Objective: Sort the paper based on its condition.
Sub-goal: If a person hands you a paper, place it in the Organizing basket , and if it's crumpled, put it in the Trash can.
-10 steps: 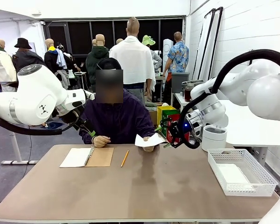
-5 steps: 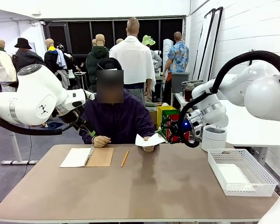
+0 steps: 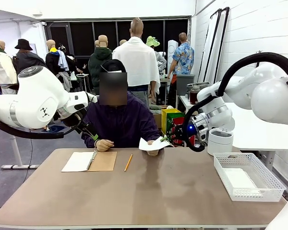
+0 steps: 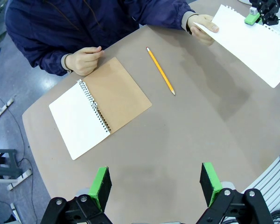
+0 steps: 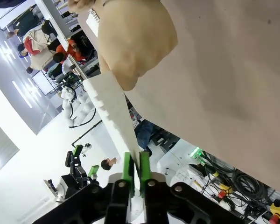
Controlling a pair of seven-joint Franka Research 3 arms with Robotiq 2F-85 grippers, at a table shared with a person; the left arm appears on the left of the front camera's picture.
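A loose white sheet of paper point(image 3: 152, 143) with torn spiral holes along one edge is held up off the table, to the robot's right of the open spiral notebook with a brown cardboard cover point(image 3: 89, 161). The person's hand point(image 3: 154, 152) pinches its end nearer the notebook. The right gripper point(image 3: 164, 139) has its green pads pressed together on the opposite edge, so the sheet spans between hand and claw. In the right wrist view the paper point(image 5: 113, 109) runs edge-on from the clamped pads point(image 5: 136, 164) up to the hand point(image 5: 130, 42).

A yellow wooden pencil point(image 3: 128, 162) lies flat between the notebook and the sheet, apart from both. The person's other hand point(image 3: 104, 144), closed in a fist, rests just beside the notebook's far edge.

The left gripper point(image 4: 155, 176) hangs high above the brown table point(image 3: 173, 191) on the robot's side of the notebook, its fingers spread wide with nothing between them.

Well to the right of the notebook, past the sheet, stands a white plastic mesh basket point(image 3: 257, 194) with white paper lying flat inside.
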